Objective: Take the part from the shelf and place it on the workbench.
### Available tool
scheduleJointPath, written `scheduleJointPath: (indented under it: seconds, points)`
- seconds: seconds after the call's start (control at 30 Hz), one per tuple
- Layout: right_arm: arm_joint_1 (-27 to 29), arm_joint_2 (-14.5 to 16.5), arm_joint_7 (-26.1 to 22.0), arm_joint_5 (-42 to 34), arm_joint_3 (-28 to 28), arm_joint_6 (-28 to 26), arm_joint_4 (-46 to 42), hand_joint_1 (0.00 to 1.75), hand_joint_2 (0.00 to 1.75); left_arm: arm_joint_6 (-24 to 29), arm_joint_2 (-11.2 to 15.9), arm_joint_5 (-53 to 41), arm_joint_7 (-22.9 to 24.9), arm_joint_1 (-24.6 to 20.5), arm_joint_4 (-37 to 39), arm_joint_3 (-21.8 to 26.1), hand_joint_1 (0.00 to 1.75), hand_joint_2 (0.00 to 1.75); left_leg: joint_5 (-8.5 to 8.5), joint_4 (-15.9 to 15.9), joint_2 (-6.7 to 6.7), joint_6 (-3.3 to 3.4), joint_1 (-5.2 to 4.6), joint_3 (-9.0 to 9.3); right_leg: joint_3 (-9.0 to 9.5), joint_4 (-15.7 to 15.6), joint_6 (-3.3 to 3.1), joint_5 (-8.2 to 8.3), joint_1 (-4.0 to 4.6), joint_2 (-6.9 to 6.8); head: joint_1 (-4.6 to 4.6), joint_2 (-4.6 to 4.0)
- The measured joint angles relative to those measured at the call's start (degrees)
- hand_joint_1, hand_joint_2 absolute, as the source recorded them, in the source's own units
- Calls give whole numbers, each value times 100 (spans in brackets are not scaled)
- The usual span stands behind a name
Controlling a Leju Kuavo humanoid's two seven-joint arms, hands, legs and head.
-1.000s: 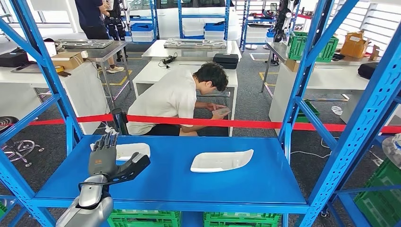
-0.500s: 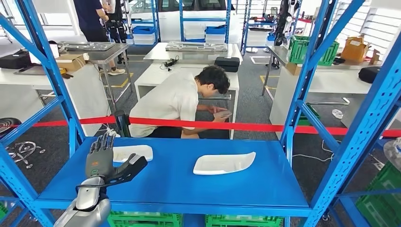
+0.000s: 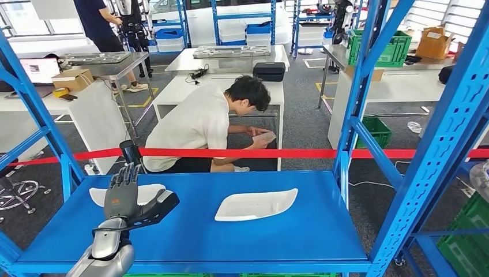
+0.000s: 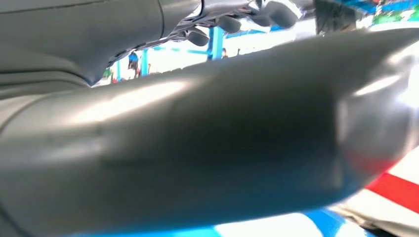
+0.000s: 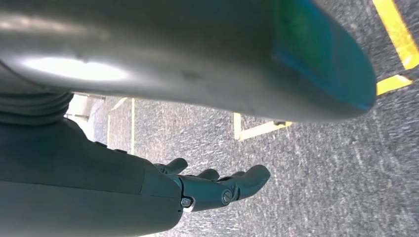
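Whole view shifted vs earlier pic, so camera moved. Left robot hand (image 3: 128, 199) up over blue shelf (image 3: 190, 236), fingers spread, holding nothing. White part (image 3: 255, 205) lies flat mid-shelf, well apart from that hand, on its thumb side. 2nd white part (image 3: 99, 195) partly behind hand. Right robot hand (image 5: 197, 190) hangs over grey floor (image 5: 316, 173), fingers loosely apart, nothing held.

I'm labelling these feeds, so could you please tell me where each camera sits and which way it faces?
Head view: high on the body, looking down at the blue shelf and two white parts; left hand raised, open.
Left wrist view: behind the left hand, thumb close, shelf beyond.
Right wrist view: hanging arm, facing the floor; right hand empty.
Shared: left hand, shelf.
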Motion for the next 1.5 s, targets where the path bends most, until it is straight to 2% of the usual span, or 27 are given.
scheduleJointPath:
  seconds: [0.07, 0.1, 0.13, 0.17, 0.2, 0.23, 0.3, 0.33, 0.4, 0.47, 0.53, 0.67, 0.73, 0.8, 0.87, 0.93, 1.0, 1.07, 1.2, 1.37, 1.5]
  points:
    - [9, 0, 0, -18, -1, -3, 1, 0, 0, -4, -2, -19, 15, 31, 5, 1, 0, 0, -261, 671, -1, 4, -9, -514, 117, -12, -33, -100, 16, 11, -26, 0]
    - [17, 0, 0, -25, -2, -4, 1, 0, 0, -7, -3, -30, 26, 54, 7, 1, 0, 0, -386, 835, -1, 19, -14, -703, 187, -13, -42, -156, 27, 19, -38, 0]
    - [22, 0, 0, -30, -4, -5, 1, 0, 0, -8, -3, -41, 36, 71, 7, 1, 0, 0, -414, 832, -1, 44, -22, -816, 266, -13, -50, -217, 41, 28, -47, -1]
    - [23, 0, 0, -32, -5, -8, 1, 0, 0, -9, -3, -50, 43, 81, 7, 1, 0, 0, -296, 655, -1, 81, -36, -840, 353, -13, -55, -279, 54, 35, -56, -1]
    - [23, 1, 0, -33, -6, -9, 1, 0, 0, -10, -1, -55, 47, 85, 8, 1, 0, 0, -33, 340, -1, 128, -57, -796, 441, -16, -55, -342, 65, 40, -62, -1]
    - [23, 5, 0, -35, -7, -10, 2, 0, 0, -10, 4, -58, 50, 85, 11, 1, 0, 0, 322, -39, -1, 186, -90, -740, 525, -16, -48, -404, 75, 43, -67, -1]
    - [18, 12, -14, -37, -8, -9, 3, 0, 0, -23, 16, -60, 56, 83, 19, 2, 0, 0, 774, -553, -5, 266, -154, -633, 632, -28, -1, -508, 93, 60, -75, 0]
    - [16, 15, -21, -37, -9, -7, 3, 0, 0, -35, 20, -61, 60, 82, 19, 2, 0, 0, 857, -642, -10, 286, -175, -608, 662, -41, 30, -542, 98, 68, -77, 0]
    - [10, 10, -29, -38, -11, -2, 2, 0, 0, -75, 21, -66, 47, 78, 7, 3, 0, 0, 862, -669, -24, 312, -165, -534, 708, -81, 93, -595, 105, 65, -75, 0]
    - [3, 0, -33, -38, -13, 8, -1, 0, 0, -146, 16, -72, 36, 70, 3, 3, 0, 87, 858, -715, -33, 314, -145, -461, 758, -117, 99, -547, 126, 52, -57, 1]
    - [-4, -9, -37, -33, -13, 23, -2, 0, 0, -260, 13, -86, 87, 69, 15, 3, 0, 175, 837, -740, -43, 301, -143, -418, 791, -139, 55, -477, 148, 46, -34, 1]
    - [-4, -18, -35, 0, -13, 44, -1, 0, 0, -515, 20, -108, 220, 93, 53, 3, 0, 175, 782, -744, -68, 347, -152, -417, 819, -173, 23, -488, 148, 31, -4, -1]
    - [-5, -19, -35, 12, -13, 50, -1, 0, 0, -656, 36, -123, 276, 99, 78, 3, 0, 175, 770, -740, -70, 364, -166, -424, 864, -254, -11, -545, 144, 17, 4, 0]
    - [-1, -19, -35, 23, -13, 55, -1, 0, 0, -888, 59, -135, 300, 101, 99, 3, 0, 175, 763, -733, -69, 374, -181, -430, 913, -337, 19, -606, 130, 6, 6, 0]
    - [5, -19, -35, 41, -13, 62, -1, 0, 0, -1229, 87, -79, 232, 104, 113, 10, 0, 175, 763, -729, -68, 380, -187, -428, 927, -360, 91, -617, 118, 2, 7, -1]
    - [6, -19, -35, 60, -13, 74, -1, 0, 0, -1722, 116, 166, -57, 106, 119, 71, 0, 175, 766, -728, -68, 384, -187, -420, 935, -363, 110, -617, 117, 0, 9, -1]
    - [7, -19, -35, 69, -13, 83, -1, 0, 0, -2275, 148, 548, -541, 113, 119, 217, 0, 175, 769, -728, -65, 386, -185, -410, 942, -363, 116, -613, 120, -1, 10, 0]
    - [13, -19, -35, 71, -13, 85, -1, 0, 0, -2604, 179, 811, -891, 122, 118, 393, 0, 175, 771, -729, -60, 383, -182, -403, 947, -362, 122, -609, 124, 1, 10, 0]
    - [19, -19, -35, 73, -13, 86, -2, 0, 0, -2901, 222, 1033, -1163, 126, 114, 642, 0, 175, 774, -731, -61, 380, -176, -392, 955, -359, 124, -608, 129, 0, 10, 0]
    - [20, -20, -35, 69, -14, 128, -1, 0, 0, -3542, 244, 1496, -1809, 206, 36, 916, 0, 175, 774, -738, -61, 379, -175, -388, 958, -356, 123, -610, 130, 0, 10, 0]
    - [21, -25, -35, 78, -15, 157, -1, 0, 0, -3560, 263, 1492, -1870, 289, -55, 976, 0, 175, 774, -740, -60, 379, -175, -386, 957, -356, 122, -611, 130, 1, 10, -1]
